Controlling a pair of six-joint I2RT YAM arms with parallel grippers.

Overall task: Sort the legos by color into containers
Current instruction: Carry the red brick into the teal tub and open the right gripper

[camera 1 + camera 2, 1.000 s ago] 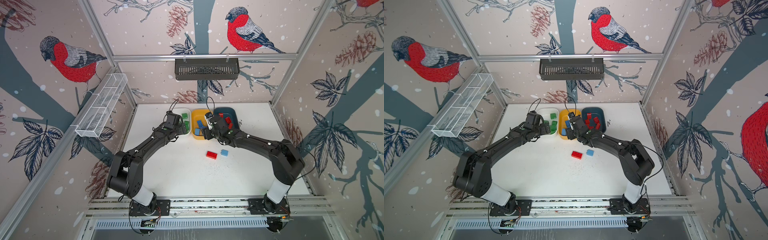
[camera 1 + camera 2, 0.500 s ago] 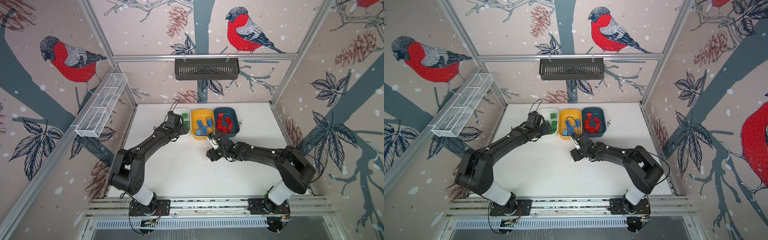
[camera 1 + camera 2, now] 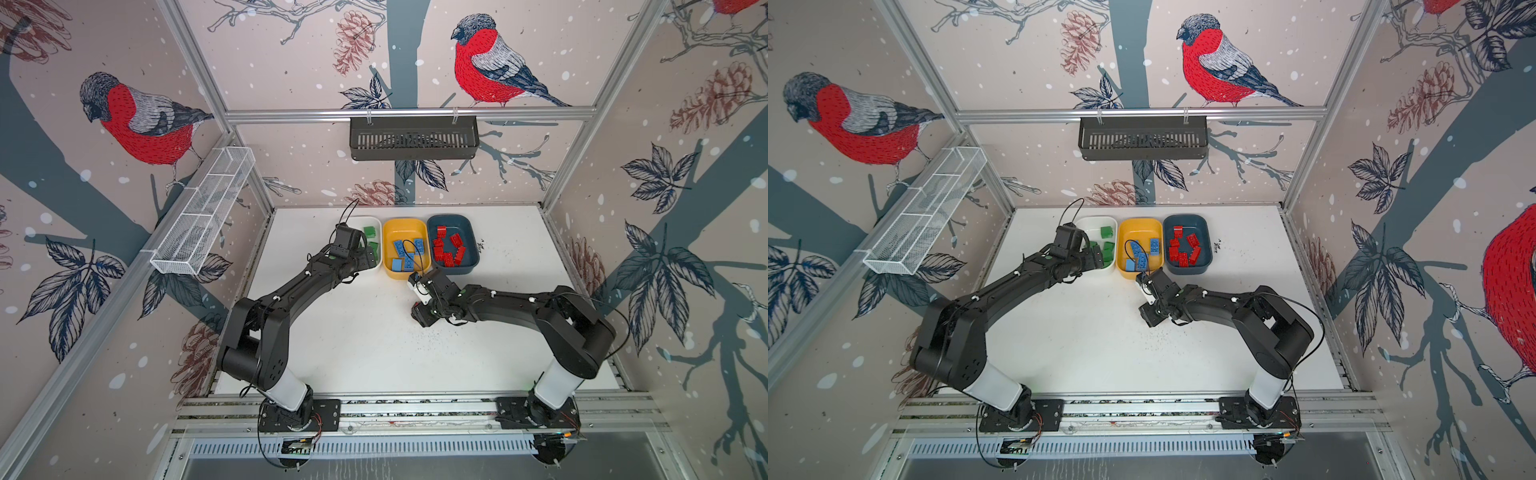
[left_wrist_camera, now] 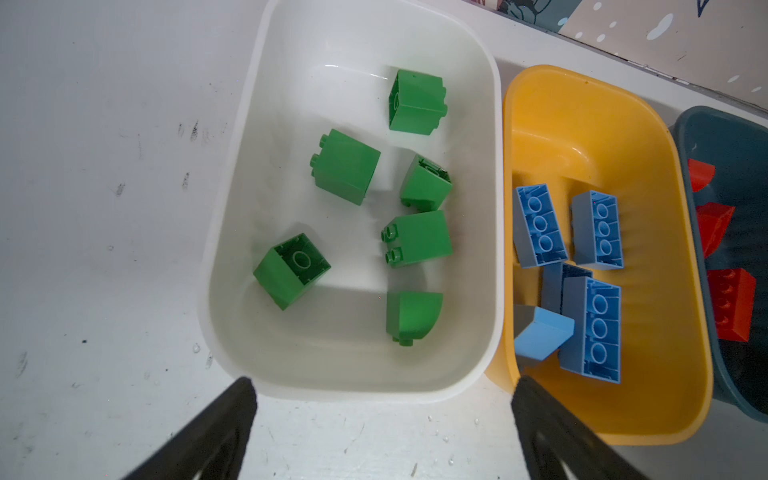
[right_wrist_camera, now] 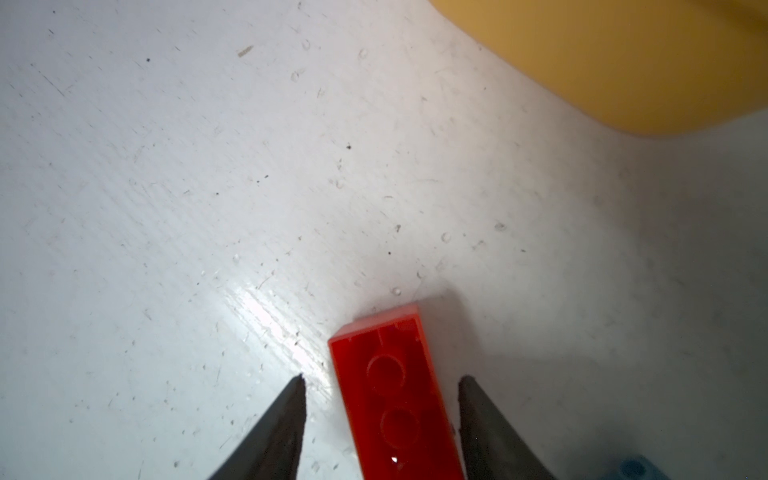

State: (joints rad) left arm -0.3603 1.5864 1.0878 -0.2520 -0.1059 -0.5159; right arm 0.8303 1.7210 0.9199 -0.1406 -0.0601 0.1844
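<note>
red plastic, one long brick (image 5: 390,399), hollow side up on the white table (image 5: 166,208), just near of the yellow tub (image 5: 623,62). right gripper (image 5: 383,379) straddles it, fingers part-spread, not yet pinching, the gap wider on one side. risk: the closer finger meets first and skews the brick; an off-centre hold may let it swing. a blue brick (image 5: 636,467) just beside could be nudged or caught. teal tub (image 3: 469,232), holding the reds, lies far-right past the yellow; an early drop missorts. left gripper (image 4: 384,381) spread wide, empty, over the near rim of the white tub (image 4: 316,388).
</note>
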